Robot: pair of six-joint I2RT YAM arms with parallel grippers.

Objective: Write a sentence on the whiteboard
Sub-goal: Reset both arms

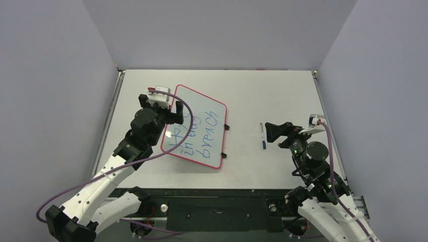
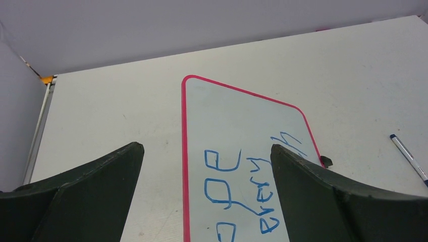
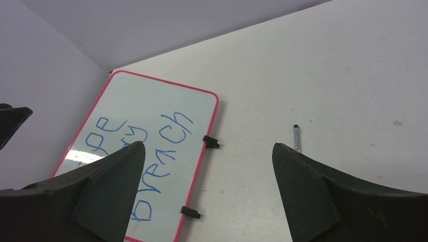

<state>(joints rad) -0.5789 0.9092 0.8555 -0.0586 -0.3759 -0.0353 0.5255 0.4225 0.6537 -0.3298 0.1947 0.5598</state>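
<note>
Hovering over finished-looking lettering, both grippers empty.
Whiteboard lay askew on the left half of the table, with the sentence in blue across three lines. Left gripper hung over the board's far-left part, jaws wide, holding nothing. Right gripper was equally wide and empty, near the marker lying right of the board. Risk, as judged: a low sweep by the left gripper could smear the ink or shove the board.
</note>
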